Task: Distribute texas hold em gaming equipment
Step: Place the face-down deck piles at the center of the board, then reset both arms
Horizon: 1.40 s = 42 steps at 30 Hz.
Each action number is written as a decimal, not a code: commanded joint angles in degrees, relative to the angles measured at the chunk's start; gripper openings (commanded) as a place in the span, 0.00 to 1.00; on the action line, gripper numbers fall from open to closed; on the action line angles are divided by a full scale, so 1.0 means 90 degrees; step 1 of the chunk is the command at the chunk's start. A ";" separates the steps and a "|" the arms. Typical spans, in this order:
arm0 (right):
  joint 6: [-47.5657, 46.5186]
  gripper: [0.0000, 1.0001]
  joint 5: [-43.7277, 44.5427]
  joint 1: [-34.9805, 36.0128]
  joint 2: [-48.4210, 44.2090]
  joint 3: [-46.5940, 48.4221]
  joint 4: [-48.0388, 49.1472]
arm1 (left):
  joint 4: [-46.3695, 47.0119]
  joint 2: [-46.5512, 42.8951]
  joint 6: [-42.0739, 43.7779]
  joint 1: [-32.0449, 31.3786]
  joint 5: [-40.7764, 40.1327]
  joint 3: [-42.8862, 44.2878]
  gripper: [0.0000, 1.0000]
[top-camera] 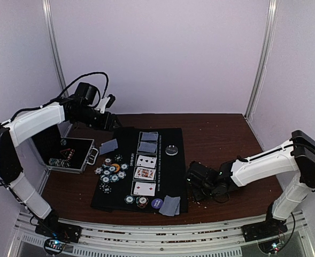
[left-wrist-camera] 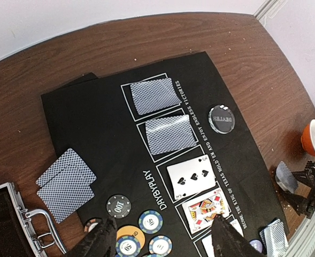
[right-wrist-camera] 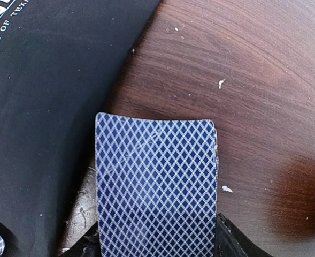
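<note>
Mat (top-camera: 109,201): one. Face-down row cards (left-wrist-camera: 155,95): two. Face-up row cards (top-camera: 145,173): three. Loose card pairs (left-wrist-camera: 66,182): two (two cards each). Dealer disc (left-wrist-camera: 221,118): one. Purple disc (top-camera: 156,203): one. Case (top-camera: 66,152): one. Chips (top-camera: 112,170): clustered, count indeterminate.

Your left arm (top-camera: 37,120) and right arm (top-camera: 264,166) show white shells over black joints. A black cable (top-camera: 85,75) loops over the left wrist. The left gripper (left-wrist-camera: 164,225) has plain black fingers (left-wrist-camera: 100,242).

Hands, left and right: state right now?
Left hand: open, holding nothing.
Right hand: face-down playing cards between its fingers; they are gripped.
</note>
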 commanded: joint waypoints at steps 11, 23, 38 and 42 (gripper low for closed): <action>0.0007 1.00 -0.0165 0.0027 -0.0383 -0.0142 -0.0592 | 0.0113 -0.0297 0.0114 0.0010 -0.0155 0.0181 0.63; -0.1860 1.00 0.0079 -0.0731 -0.1416 0.1506 -0.0580 | 0.0162 -0.0662 0.0429 0.0282 -0.1229 0.0248 0.72; -0.3193 1.00 -0.1290 -0.4882 -0.3805 -0.0696 0.4725 | 0.6397 -0.3424 0.1068 0.1715 -0.5043 -0.5074 0.98; -0.3231 1.00 -0.1327 -0.5450 -0.3841 -0.2026 0.6210 | 0.8161 -0.3559 0.1517 0.1942 -0.4981 -0.6140 0.98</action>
